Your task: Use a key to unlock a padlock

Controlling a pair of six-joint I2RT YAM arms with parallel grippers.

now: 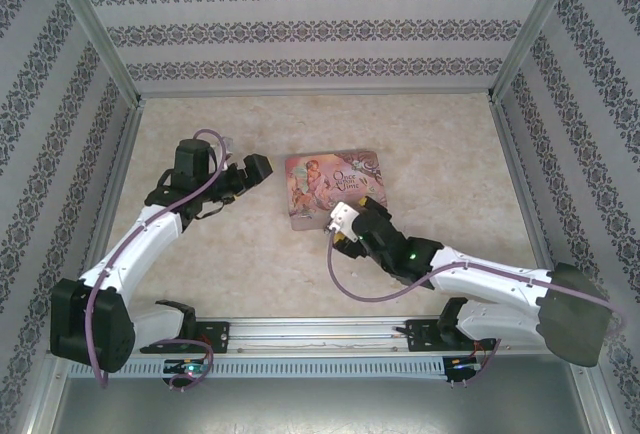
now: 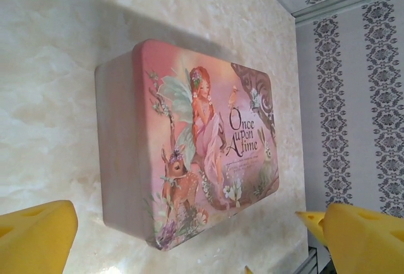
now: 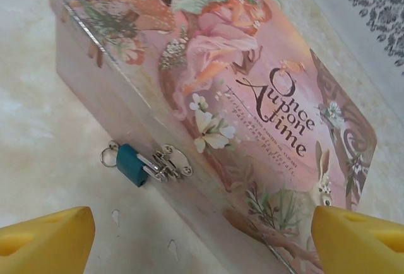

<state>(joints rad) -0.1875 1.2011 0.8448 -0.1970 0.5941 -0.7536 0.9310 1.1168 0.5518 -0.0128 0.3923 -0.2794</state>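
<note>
The tiny blue-teal padlock (image 3: 131,165) hangs by its thin silver shackle from the silver hasp (image 3: 172,162) on the front wall of the pink illustrated tin (image 3: 240,91). A small silver ring (image 3: 108,156) sits at the padlock's outer end; I cannot tell whether a key is in it. My right gripper (image 3: 202,242) is open, its yellow fingers (image 3: 44,242) spread wide just in front of that wall, with the padlock above and left of the gap. My left gripper (image 2: 189,239) is open too, facing the tin's (image 2: 202,141) left side with nothing held.
The tin (image 1: 335,186) lies mid-table on the beige marbled surface (image 1: 450,154). My left gripper (image 1: 258,169) is at its left side and my right gripper (image 1: 343,222) at its near edge. Patterned walls (image 1: 320,29) enclose the table on three sides.
</note>
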